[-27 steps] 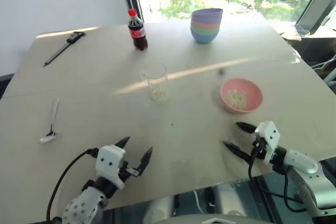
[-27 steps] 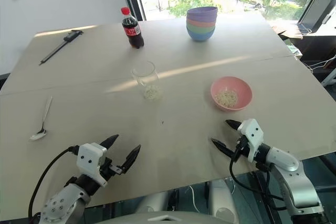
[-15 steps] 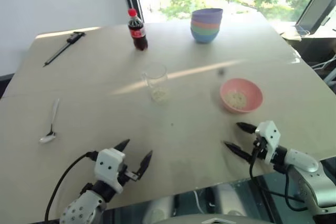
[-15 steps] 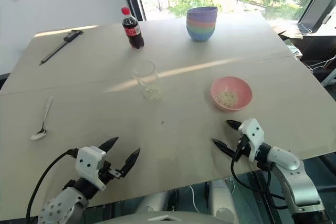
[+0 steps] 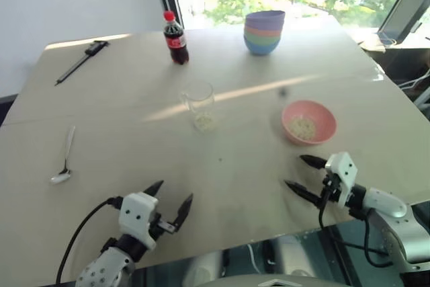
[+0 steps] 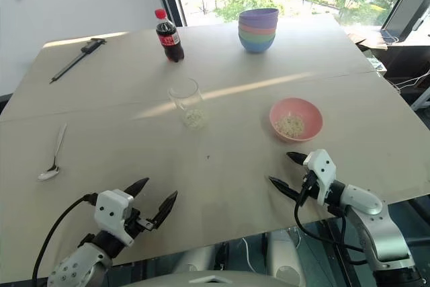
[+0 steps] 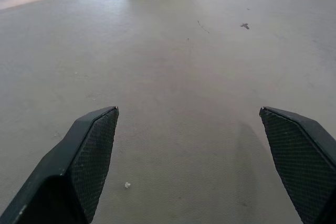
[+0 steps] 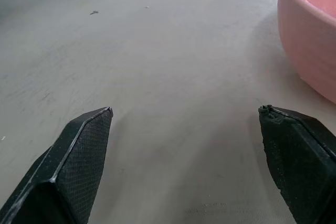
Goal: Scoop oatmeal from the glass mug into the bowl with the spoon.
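Oatmeal point(image 6: 194, 119) lies in the glass mug point(image 6: 186, 101) mid-table, and some in the pink bowl point(image 6: 295, 119) to its right; the spoon point(image 6: 53, 154) lies far left; both grippers, left point(image 6: 152, 201) and right point(image 6: 283, 173), hover wide open, empty; left wrist view: mug base ahead; right wrist view: bowl wall beside one fingertip point(image 8: 299, 161).
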